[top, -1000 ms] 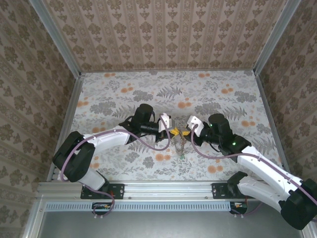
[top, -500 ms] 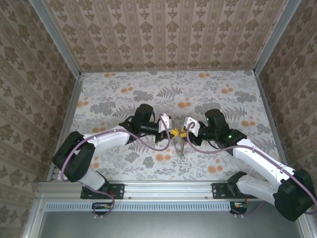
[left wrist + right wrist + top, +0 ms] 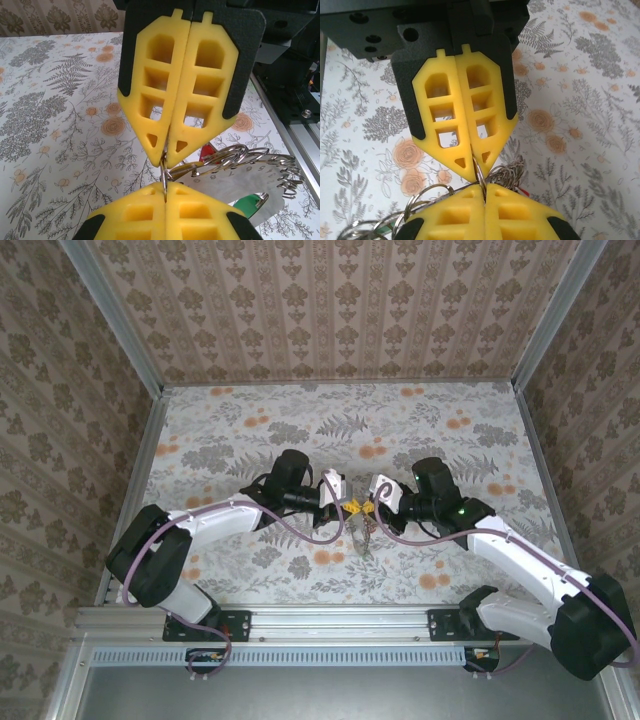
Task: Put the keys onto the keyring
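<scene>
Left wrist: left tool (image 3: pixel 165 192) and right tool (image 3: pixel 166 157), tip to tip, both clamp the keyring (image 3: pixel 227 156); keys (image 3: pixel 250 204) hang beside.

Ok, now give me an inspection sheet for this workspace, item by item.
Surface: floral-print table, flat.
Job's things: keyring held between both grippers, silvery keys bunched along it; a red key head and a green key head sit beside it.
Clutter: nothing seen.
Grippers: left gripper and right gripper both shut, tip to tip, each pinching the thin ring wire.
Cables: purple cables loop along both arms.
Surroundings: patterned walls; metal rail at the near edge.
</scene>
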